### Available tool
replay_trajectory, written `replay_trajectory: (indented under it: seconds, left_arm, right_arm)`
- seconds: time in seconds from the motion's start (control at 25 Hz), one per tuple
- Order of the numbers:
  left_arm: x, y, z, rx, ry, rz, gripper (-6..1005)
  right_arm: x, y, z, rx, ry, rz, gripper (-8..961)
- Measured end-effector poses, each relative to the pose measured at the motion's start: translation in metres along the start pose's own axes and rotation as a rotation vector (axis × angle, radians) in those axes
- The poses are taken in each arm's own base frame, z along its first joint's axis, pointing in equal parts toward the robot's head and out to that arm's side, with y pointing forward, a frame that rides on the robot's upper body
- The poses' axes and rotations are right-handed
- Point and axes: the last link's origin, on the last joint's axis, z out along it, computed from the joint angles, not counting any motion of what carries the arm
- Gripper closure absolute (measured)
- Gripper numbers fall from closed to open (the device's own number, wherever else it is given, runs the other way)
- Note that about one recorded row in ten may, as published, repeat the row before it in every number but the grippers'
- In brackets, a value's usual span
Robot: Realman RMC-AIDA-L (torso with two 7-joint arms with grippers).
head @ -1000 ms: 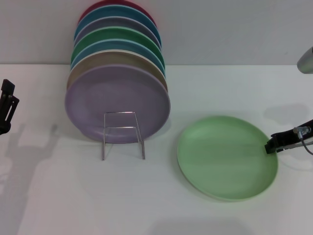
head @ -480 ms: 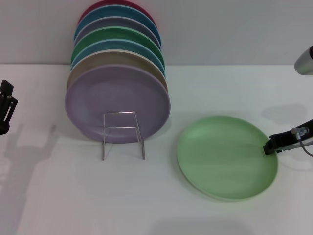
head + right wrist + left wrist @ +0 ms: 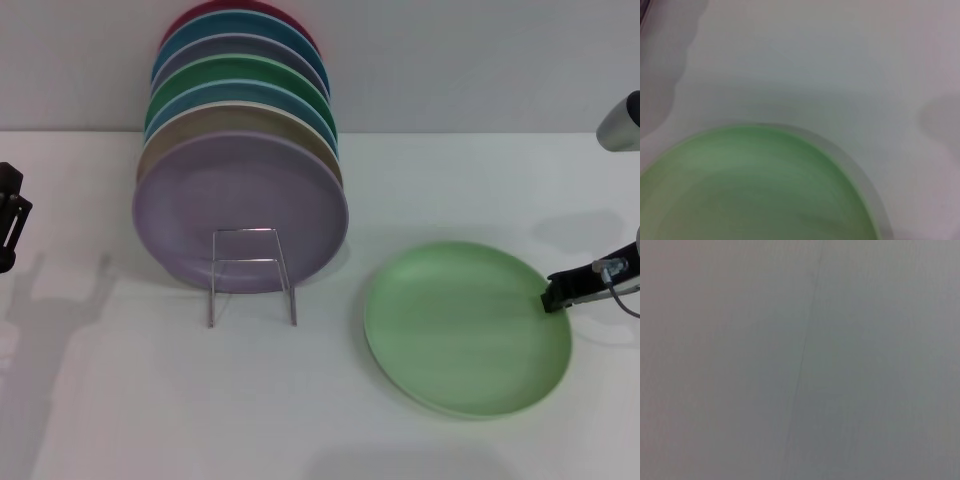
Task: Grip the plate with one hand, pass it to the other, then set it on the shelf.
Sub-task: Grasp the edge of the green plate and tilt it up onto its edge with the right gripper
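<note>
A row of coloured plates [image 3: 240, 190] stands upright in the shelf [image 3: 250, 272] at ten o'clock from the plate [image 3: 467, 327], which lies on the table [image 3: 150, 400]. The right gripper [image 3: 553, 296] meets its three-o'clock rim; its jaws are closed on it. The left gripper [image 3: 10, 225] waits at far nine o'clock.

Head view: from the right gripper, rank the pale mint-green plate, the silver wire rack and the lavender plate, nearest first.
1. Pale mint-green round plate: flat on the table, its right rim at the right gripper.
2. Thin silver wire rack: left of that plate.
3. Lavender plate: standing behind the rack; close to call.
</note>
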Motion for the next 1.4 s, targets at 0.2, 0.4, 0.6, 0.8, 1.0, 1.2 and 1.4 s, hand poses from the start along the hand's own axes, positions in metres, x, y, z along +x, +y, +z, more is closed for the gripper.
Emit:
replay_trajectory:
  seconds: [0.2,0.4,0.6,0.8,1.0,1.2,1.4]
  left_arm:
    - [0.0,0.0,0.0,0.001,0.0,0.001,139]
    - [0.0,-0.001,0.0,0.001,0.001,0.002,140]
    - [0.0,-0.001,0.001,0.0,0.001,0.002,140]
    - [0.0,-0.001,0.001,0.0,0.002,0.002,140]
    - [0.001,-0.001,0.001,0.0,0.002,0.002,140]
    - [0.001,0.0,0.001,-0.002,0.004,0.002,140]
    - [0.001,0.001,0.003,-0.006,0.006,0.001,140]
  right_arm:
    - [-0.002,0.0,-0.002,0.004,-0.011,-0.005,924]
    - [-0.006,0.001,-0.009,0.017,-0.066,-0.036,922]
    - [-0.011,0.002,-0.018,0.025,-0.114,-0.066,928]
    - [-0.015,0.002,-0.033,0.039,-0.196,-0.093,932]
    - [-0.021,0.003,-0.052,0.068,-0.294,-0.122,934]
    - [-0.026,0.004,-0.061,0.139,-0.37,-0.174,935]
    - [-0.032,0.01,-0.058,0.221,-0.418,-0.248,935]
